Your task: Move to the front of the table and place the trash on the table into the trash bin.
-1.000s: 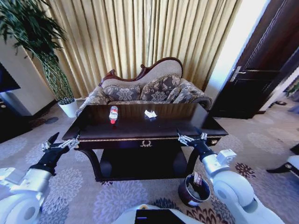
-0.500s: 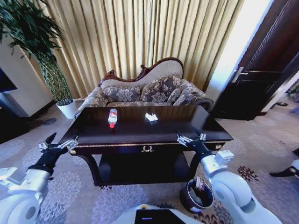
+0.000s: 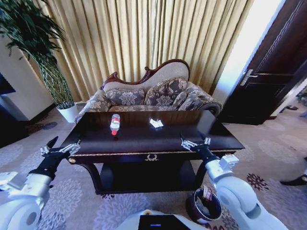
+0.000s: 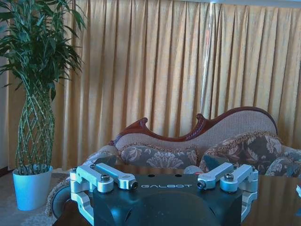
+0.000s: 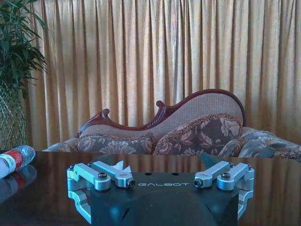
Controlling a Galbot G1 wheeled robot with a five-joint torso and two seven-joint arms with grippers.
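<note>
The dark glossy table [image 3: 144, 139] with gold trim stands straight ahead, in front of a patterned sofa. On it lie two pieces of trash: a clear bottle [image 3: 115, 123] with a red label on its side at the left-middle, and crumpled white paper [image 3: 156, 123] near the centre. The bottle [image 5: 14, 157] also lies at the edge of the right wrist view. The dark round trash bin [image 3: 204, 207] stands on the carpet by the table's front right leg. My left gripper [image 3: 60, 148] hovers open off the table's front left corner. My right gripper [image 3: 194, 142] hovers open over the front right edge.
A patterned sofa [image 3: 148, 93] backs the table, with gold curtains behind it. A tall plant in a white pot [image 3: 71, 111] stands at the far left. A dark door [image 3: 273, 72] is at the right. Patterned carpet surrounds the table.
The whole picture has shifted: the camera has come closer to the table, which now sits larger and more central. Both arms hold the same pose; bottle and paper lie as before.
</note>
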